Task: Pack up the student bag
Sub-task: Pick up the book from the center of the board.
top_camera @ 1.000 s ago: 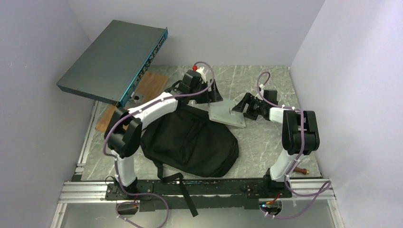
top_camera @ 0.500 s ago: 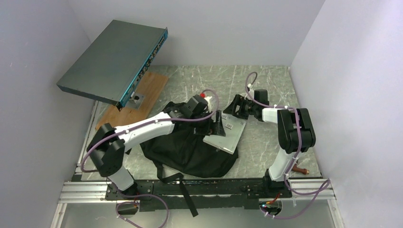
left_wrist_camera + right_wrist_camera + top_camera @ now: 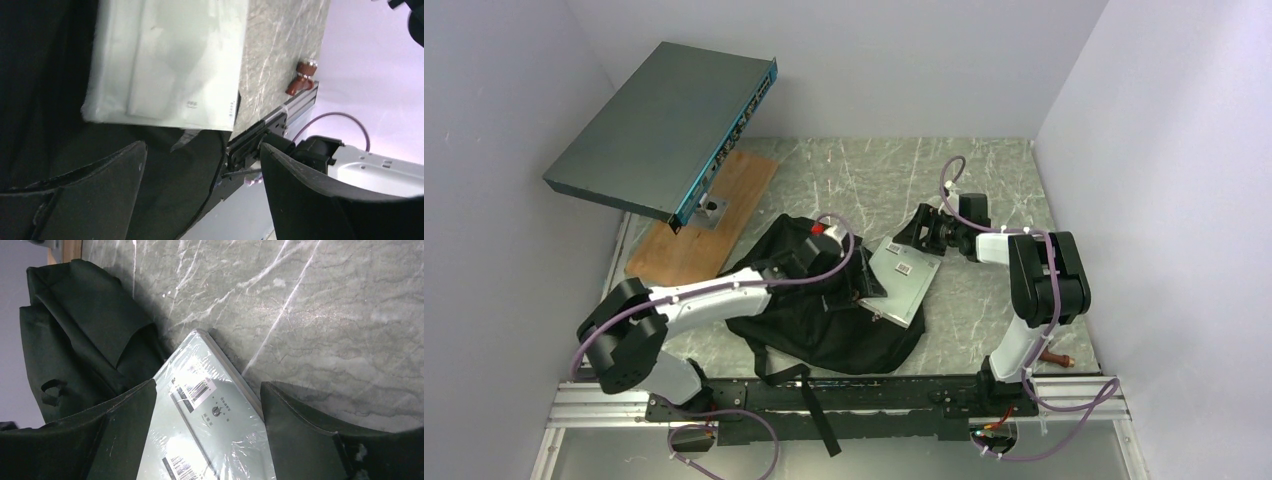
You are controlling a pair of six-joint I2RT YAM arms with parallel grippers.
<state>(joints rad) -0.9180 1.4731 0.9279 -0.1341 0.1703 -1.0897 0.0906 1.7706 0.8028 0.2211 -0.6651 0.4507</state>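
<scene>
Marble table [image 3: 864, 170]: one student bag [image 3: 824, 330], one shrink-wrapped grey pack [image 3: 906, 282].

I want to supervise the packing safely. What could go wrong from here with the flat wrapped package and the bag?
1. Both the left gripper and right gripper are open, so the flat wrapped package lies loose, partly on the student bag; its glossy wrap may slip when gripped.
2. Both grippers are close to that package and might collide.
</scene>
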